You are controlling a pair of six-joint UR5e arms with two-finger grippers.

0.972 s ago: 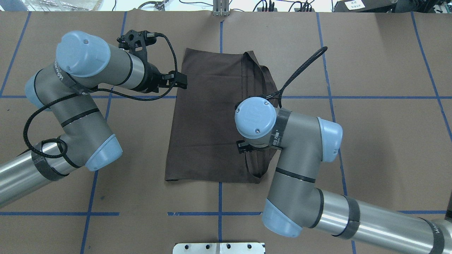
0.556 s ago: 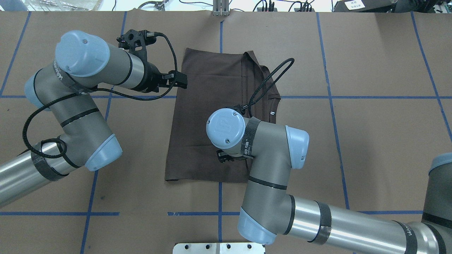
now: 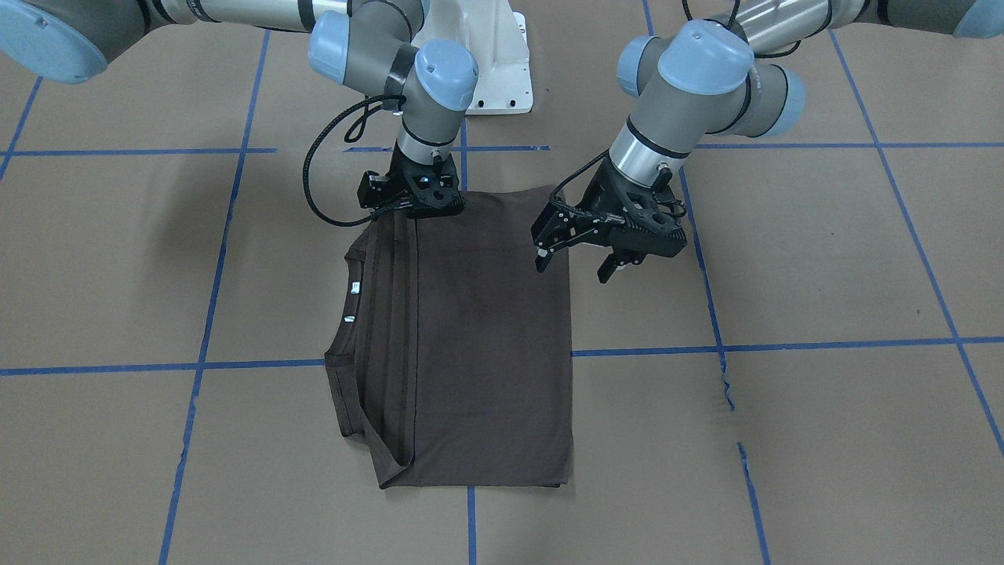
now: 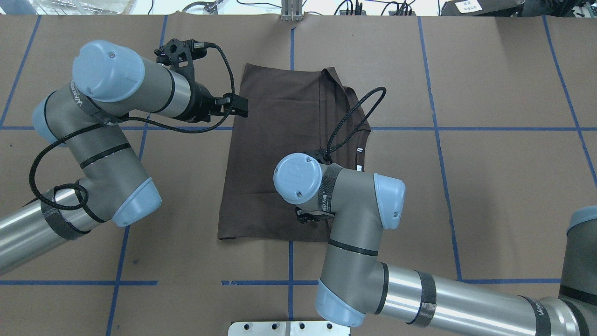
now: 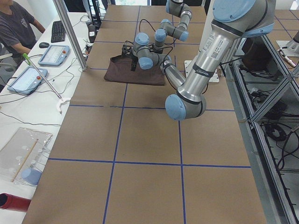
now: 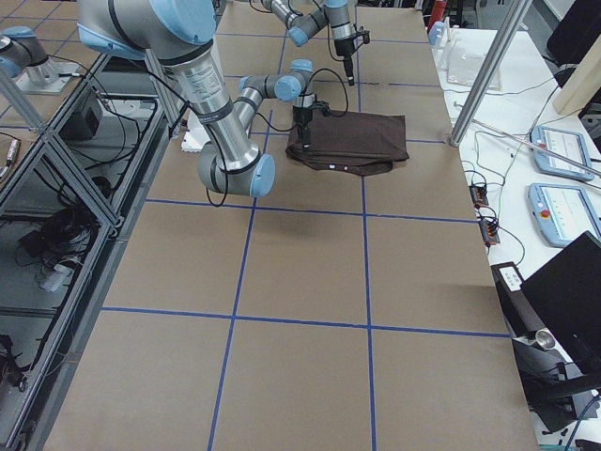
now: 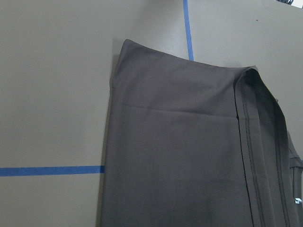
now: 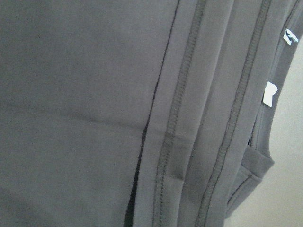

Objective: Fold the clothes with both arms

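T-shirt [image 3: 486, 337] lies folded lengthwise on my desk [image 3: 784, 439]; in the front view: left pincer [image 3: 572, 271], centre-right, spread and empty; right pincer [image 3: 413, 208], upper-centre, grip hidden from me; I judge a crosswise fold next, needing both.

One T-shirt [image 4: 275, 140], two arms [image 4: 107, 140] [image 4: 354, 219], two grippers [image 3: 572, 269] [image 3: 416, 205], two neck labels [image 3: 354, 287] [image 3: 347, 318]

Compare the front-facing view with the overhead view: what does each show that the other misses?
Front-facing only: the left arm has its jaws spread apart at the shirt's side edge. The right arm's jaws sit at the shirt's edge nearest the robot, open or shut unclear.
Overhead only: cables beyond the table's far edge. Here the right arm's own wrist covers its jaws.
Both: the shirt lying flat and folded lengthwise, two white labels, blue tape lines.
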